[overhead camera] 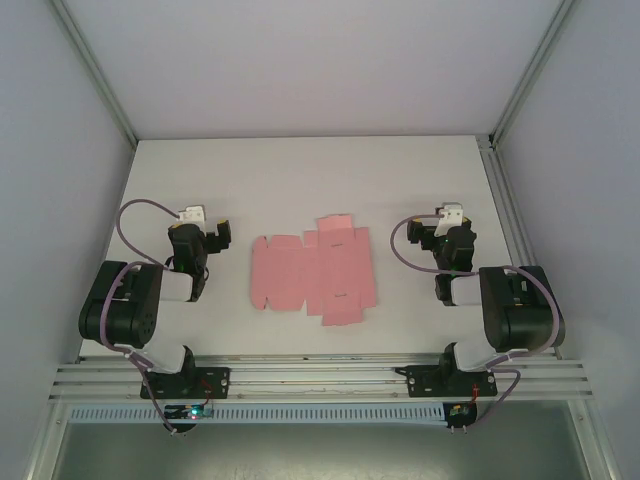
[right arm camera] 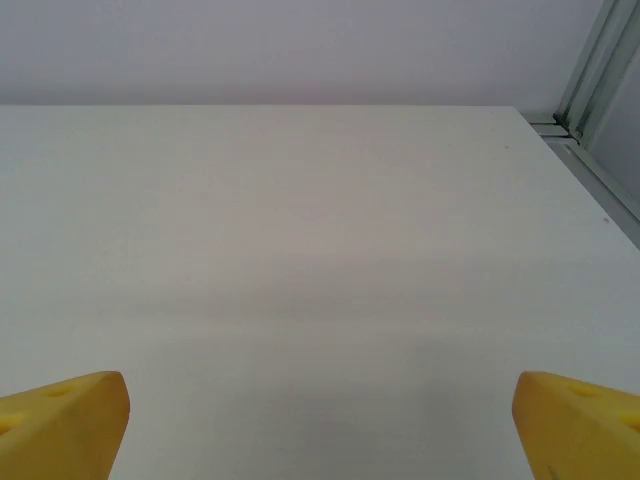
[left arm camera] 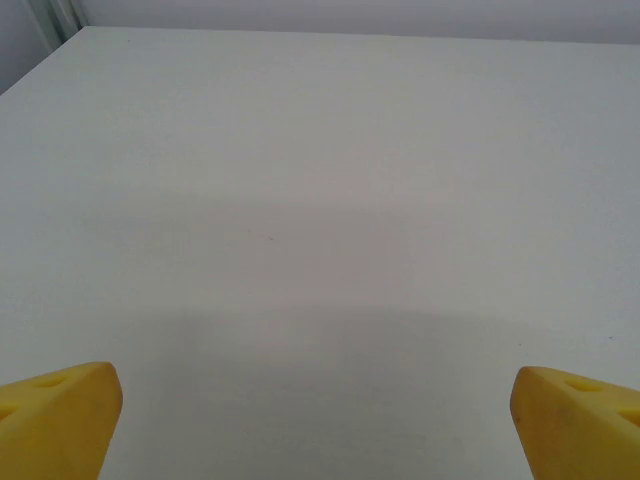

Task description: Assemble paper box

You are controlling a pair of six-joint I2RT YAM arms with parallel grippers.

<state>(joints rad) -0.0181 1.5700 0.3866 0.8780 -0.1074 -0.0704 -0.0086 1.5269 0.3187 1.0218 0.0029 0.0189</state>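
1. The paper box (overhead camera: 312, 272) lies as a flat pink die-cut sheet with its flaps spread out on the white table (overhead camera: 300, 175). It is between the two grippers and touches neither.
2. The left gripper (overhead camera: 197, 236) rests near the sheet, which lies off its right side. Its jaws stand wide apart and hold nothing.
3. In the left wrist view its yellow fingertips (left arm camera: 60, 420) sit at the bottom corners, with white table surface between them.
4. The right gripper (overhead camera: 441, 236) has the sheet off its left side, a little farther away. Its jaws are also spread wide and hold nothing.
5. Its yellow fingertips (right arm camera: 65, 420) frame the table surface, and a metal frame post (right arm camera: 590, 70) stands ahead to the right.
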